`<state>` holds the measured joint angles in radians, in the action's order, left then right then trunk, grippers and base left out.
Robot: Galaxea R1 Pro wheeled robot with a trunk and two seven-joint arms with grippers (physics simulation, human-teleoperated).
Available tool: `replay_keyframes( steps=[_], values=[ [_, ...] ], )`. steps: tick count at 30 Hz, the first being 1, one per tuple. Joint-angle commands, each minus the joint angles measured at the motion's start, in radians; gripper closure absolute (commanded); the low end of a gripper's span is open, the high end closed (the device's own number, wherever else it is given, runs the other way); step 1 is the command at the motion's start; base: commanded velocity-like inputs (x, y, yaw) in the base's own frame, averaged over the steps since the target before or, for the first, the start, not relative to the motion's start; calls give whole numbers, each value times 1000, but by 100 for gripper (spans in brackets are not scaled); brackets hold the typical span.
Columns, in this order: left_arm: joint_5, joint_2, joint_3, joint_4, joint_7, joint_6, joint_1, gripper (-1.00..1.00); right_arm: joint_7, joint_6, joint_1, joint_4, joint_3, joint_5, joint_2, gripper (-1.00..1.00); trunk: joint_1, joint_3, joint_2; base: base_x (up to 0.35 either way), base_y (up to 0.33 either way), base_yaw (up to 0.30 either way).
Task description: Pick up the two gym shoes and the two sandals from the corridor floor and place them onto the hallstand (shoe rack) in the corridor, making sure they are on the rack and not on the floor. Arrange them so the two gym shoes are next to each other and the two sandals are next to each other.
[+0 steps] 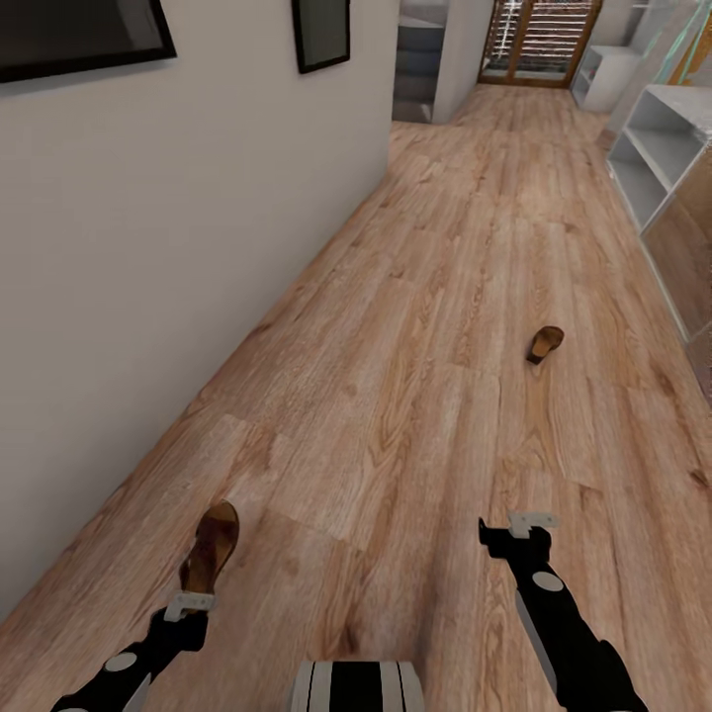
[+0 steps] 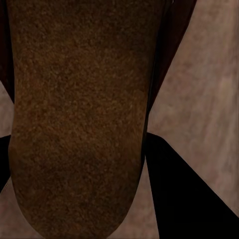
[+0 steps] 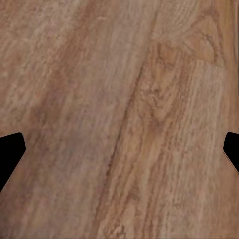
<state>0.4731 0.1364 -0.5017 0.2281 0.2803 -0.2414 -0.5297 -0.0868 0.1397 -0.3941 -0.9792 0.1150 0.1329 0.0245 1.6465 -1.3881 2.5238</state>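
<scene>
Left claw (image 1: 188,601) is clamped on a sandal (image 1: 209,549) by its heel, sole filling the wrist view. Flat, light, stiffish leather, I'd say: pinch the sole edge. Right claw (image 1: 532,521) hangs spread wide over corridor floor (image 1: 415,326).

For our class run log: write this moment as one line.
left gripper: shut on sandal | right gripper: open, empty | second sandal: on floor
</scene>
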Motion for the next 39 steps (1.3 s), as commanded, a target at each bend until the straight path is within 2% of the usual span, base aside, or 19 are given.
replay_keyframes(
  steps=[1, 4, 10, 18, 39],
  values=[
    [3, 0, -8, 0, 6, -4, 0, 100, -2, 0, 0, 5, -1, 11, 0, -100, -1, 3, 0, 0, 0, 0],
    [-32, 0, -7, 0, 7, -4, 1, 100, -2, -31, 0, 32, -1, 11, 0, -100, -2, 15, -1, 0, 0, 0],
    [-63, -1, -5, 0, 8, -12, 3, 100, -3, -108, 0, 79, -1, 11, 0, -100, -5, 38, -2, 0, 0, 0],
    [-67, 0, -5, -1, 8, -76, 3, 100, -4, -146, 0, 107, -2, 11, -1, -100, -8, 69, -4, 0, 0, 0],
    [-70, 0, -6, -1, 7, -86, 2, 100, -9, -176, 0, 120, 1, 13, 1, -100, -18, 150, -9, 0, 0, 0]
  ],
)
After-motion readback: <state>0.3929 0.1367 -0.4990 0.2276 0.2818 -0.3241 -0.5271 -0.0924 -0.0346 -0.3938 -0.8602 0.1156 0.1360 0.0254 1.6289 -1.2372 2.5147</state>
